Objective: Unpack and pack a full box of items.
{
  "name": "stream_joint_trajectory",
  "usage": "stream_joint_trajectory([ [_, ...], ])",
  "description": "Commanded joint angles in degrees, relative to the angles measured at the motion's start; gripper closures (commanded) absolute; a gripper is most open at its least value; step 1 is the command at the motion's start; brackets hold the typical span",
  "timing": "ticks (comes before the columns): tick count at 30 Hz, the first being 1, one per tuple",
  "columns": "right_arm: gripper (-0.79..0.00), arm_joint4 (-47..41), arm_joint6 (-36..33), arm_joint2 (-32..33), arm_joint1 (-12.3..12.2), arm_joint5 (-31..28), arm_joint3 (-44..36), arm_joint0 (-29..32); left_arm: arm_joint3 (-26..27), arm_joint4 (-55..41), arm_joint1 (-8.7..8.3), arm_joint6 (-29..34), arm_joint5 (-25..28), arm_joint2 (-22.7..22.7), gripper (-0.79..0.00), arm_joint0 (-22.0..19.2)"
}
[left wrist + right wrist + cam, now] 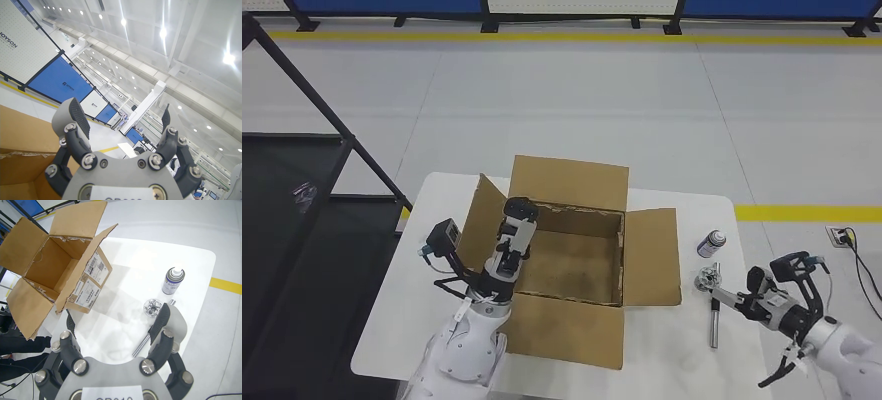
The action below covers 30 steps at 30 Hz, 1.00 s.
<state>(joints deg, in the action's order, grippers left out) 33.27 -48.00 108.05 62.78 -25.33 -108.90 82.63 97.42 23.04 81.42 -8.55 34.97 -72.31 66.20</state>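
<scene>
An open cardboard box (572, 328) stands in the middle of the white table (682, 365), all flaps spread, its inside bare. My left gripper (519, 211) is raised over the box's left flap; in the left wrist view it (120, 106) points up at the ceiling, open and empty, with a box flap (19, 132) below. To the right of the box (37, 306) lie a spray can (711, 243) (173, 281), a metal disc (705, 279) (152, 307) and a steel rod (714, 322) (140, 344). My right gripper (742, 298) (117, 313) hovers open just beside the disc and rod.
The table's right edge (209, 279) runs close behind the can. A black rack (302, 210) stands left of the table. Yellow floor tape (802, 212) runs beyond the right side. Bare tabletop (121, 279) lies between box and items.
</scene>
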Motion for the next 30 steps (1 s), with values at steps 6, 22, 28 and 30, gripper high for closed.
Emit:
stream_joint_trajectory([
  [6, -0.785, -0.5, 0.0, 0.0, 0.0, 0.0, 0.0, 0.0, 0.0, 0.0, 0.00, 0.0, 0.0, 0.0, -0.785, 0.0],
  [22, -0.785, 27.1, -12.3, -13.5, -0.5, 12.0, -2.1, -2.2, 0.2, 0.2, 0.18, -1.2, -2.3, 0.1, -0.785, 0.9],
  [28, -0.662, 31.1, -15.7, -17.9, -0.3, 18.2, 7.2, -8.8, 0.2, 0.2, 0.18, -1.2, -2.3, 0.1, -0.785, 0.9],
  [30, -0.622, 31.3, -15.3, -18.3, -0.2, 20.4, 9.7, -10.3, 0.2, 0.2, 0.18, -1.2, -2.3, 0.1, -0.785, 0.9],
])
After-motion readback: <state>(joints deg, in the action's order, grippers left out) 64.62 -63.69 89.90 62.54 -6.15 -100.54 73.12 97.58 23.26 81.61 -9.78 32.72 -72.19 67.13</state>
